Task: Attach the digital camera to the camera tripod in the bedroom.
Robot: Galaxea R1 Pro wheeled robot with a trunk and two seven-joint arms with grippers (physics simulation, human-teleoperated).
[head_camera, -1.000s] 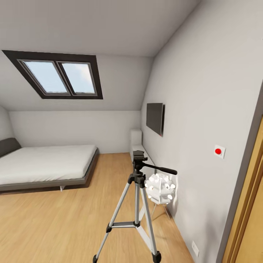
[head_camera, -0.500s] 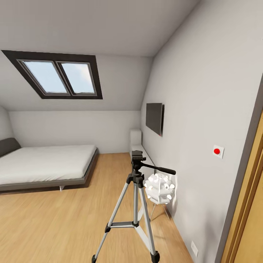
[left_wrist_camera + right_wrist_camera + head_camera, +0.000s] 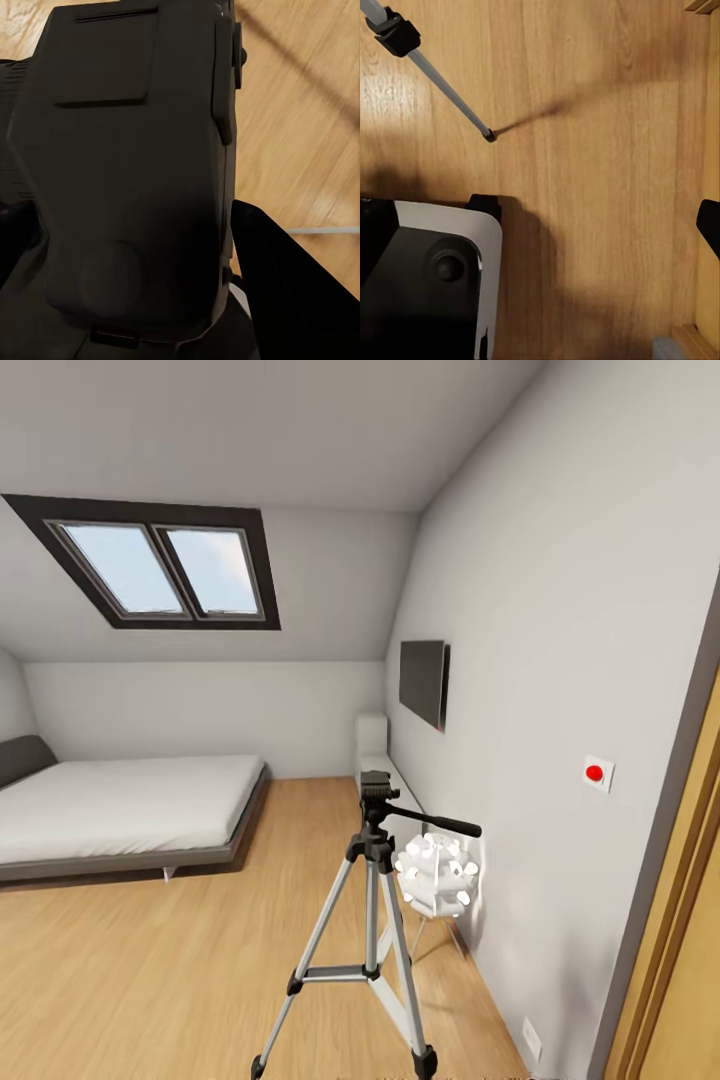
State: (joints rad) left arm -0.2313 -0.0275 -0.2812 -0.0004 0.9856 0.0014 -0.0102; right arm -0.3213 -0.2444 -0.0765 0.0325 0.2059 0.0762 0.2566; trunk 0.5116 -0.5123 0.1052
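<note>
I am looking into the white bedroom with its dark-framed double skylight point(image 3: 165, 568) at about 10 o'clock and the low white-mattress bed point(image 3: 120, 810) at 9. The tall silver-grey three-legged camera tripod point(image 3: 372, 920) is standing at 6 o'clock on the light wood floor point(image 3: 150, 980), its thin black pan handle point(image 3: 440, 823) pointing toward 3. A white spiky ball lamp point(image 3: 437, 875) is sitting just beside it, against the wall.

In the left wrist view a chunky black digital camera body point(image 3: 135, 172) is sitting right in front of the lens; I judge my left pincer is holding it, but I cannot tell how the jaws stand. The right pincer's state I cannot tell either; one tripod leg tip point(image 3: 489, 136) is resting on the floor beneath that arm.

Risks: my base clipping a splayed leg while closing in, toppling the tripod; my arm knocking the pan handle or lamp; the camera slipping if the hold is shallow.
</note>
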